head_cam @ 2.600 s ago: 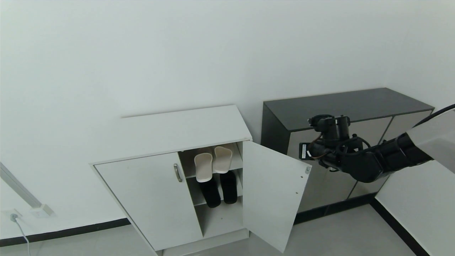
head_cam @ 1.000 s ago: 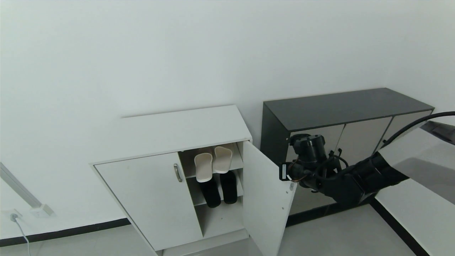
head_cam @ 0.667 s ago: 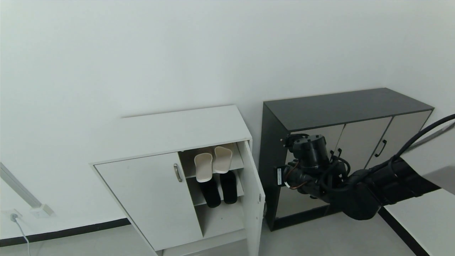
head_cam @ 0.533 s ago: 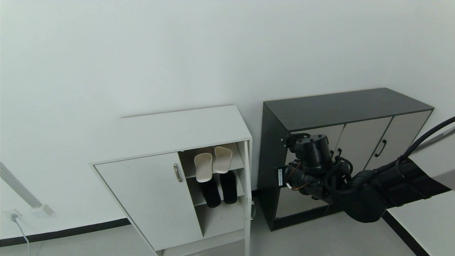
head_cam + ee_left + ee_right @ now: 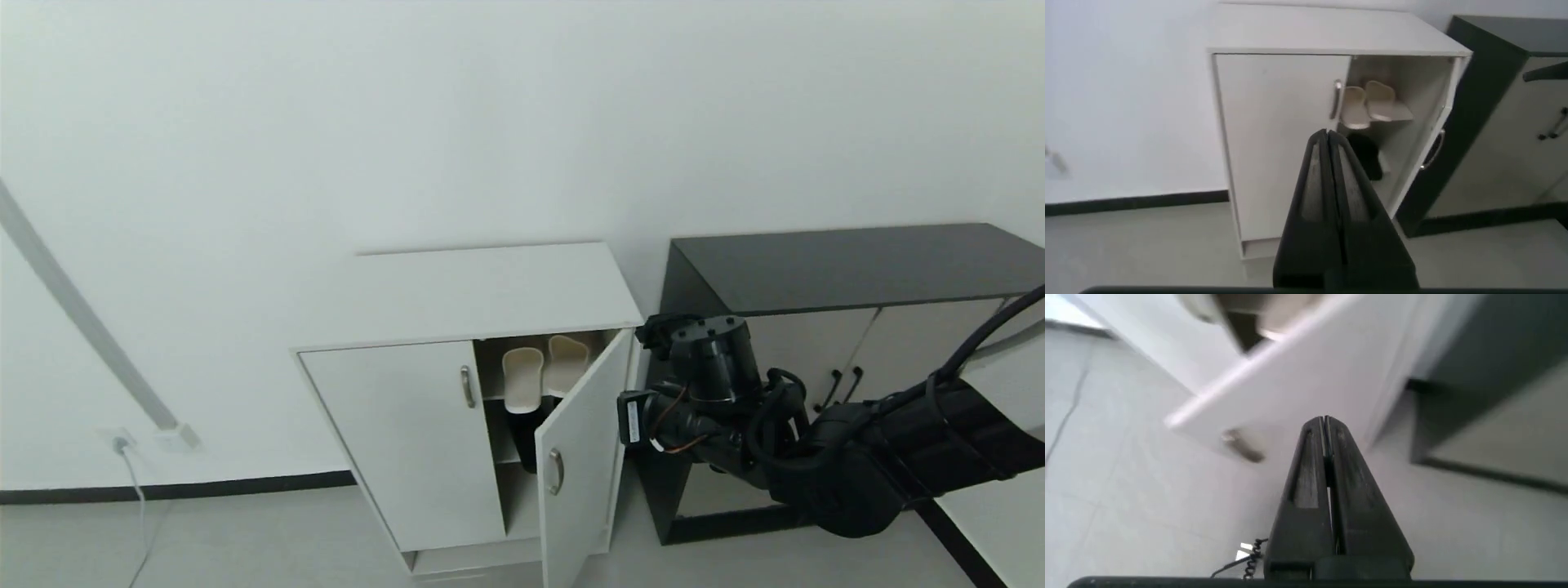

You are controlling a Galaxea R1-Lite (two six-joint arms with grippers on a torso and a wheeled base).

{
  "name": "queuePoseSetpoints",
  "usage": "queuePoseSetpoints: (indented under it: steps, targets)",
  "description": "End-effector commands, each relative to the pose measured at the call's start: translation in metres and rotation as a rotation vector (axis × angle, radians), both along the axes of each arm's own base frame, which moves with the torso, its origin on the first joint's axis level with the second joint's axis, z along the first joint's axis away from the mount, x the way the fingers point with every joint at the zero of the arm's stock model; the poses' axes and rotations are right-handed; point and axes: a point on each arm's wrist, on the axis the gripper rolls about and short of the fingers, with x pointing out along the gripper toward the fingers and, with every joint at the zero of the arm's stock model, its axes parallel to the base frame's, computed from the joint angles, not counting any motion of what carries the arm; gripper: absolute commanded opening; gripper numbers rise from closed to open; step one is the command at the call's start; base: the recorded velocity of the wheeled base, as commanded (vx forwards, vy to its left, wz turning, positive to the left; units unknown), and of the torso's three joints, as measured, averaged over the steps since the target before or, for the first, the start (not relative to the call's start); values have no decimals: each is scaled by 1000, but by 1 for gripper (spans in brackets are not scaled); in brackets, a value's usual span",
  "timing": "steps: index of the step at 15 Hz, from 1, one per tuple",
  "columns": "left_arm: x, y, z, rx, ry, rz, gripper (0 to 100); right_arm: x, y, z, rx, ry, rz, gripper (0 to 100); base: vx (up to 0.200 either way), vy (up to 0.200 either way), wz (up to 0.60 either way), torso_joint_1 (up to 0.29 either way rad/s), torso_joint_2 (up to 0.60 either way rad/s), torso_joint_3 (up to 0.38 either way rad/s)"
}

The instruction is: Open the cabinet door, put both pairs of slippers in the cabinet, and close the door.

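The white cabinet (image 5: 490, 290) stands against the wall, its left door closed. Its right door (image 5: 584, 457) hangs partly open, handle (image 5: 555, 471) facing outward. Through the gap I see the beige slippers (image 5: 543, 371) on the upper shelf and the black slippers (image 5: 522, 437) on the shelf below. My right arm's wrist (image 5: 702, 376) sits just right of the door's hinge side. In the right wrist view my right gripper (image 5: 1325, 425) is shut, its tips close to the door's outer face (image 5: 1315, 376). My left gripper (image 5: 1327, 139) is shut on nothing, held well back from the cabinet front (image 5: 1278, 122).
A dark cabinet (image 5: 857, 261) with grey doors stands right beside the white one. A wall socket with a cable (image 5: 121, 445) and a slanted conduit (image 5: 73, 310) are at the left. Bare grey floor (image 5: 245, 539) lies before the cabinets.
The right door has swung from wide open to partly closed, with my right arm following it leftward. The head camera has also shifted, so the whole scene sits further right.
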Motion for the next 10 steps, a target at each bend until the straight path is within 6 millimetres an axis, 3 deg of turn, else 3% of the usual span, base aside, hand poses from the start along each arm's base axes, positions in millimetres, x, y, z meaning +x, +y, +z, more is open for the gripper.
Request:
queuePoseSetpoints:
  steps: [1,7,10]
  targets:
    - [0,0,0,0,0,1,0,-1,-1,0,0,0,0,0,0,0,600,-2,2,-2]
    - [0,0,0,1,0,1,0,-5,-5,-7,0,-26,29,0,0,0,0,0,0,0]
    - [0,0,0,0,0,1,0,-18,-15,-16,-15,-43,68,0,0,0,0,0,0,0]
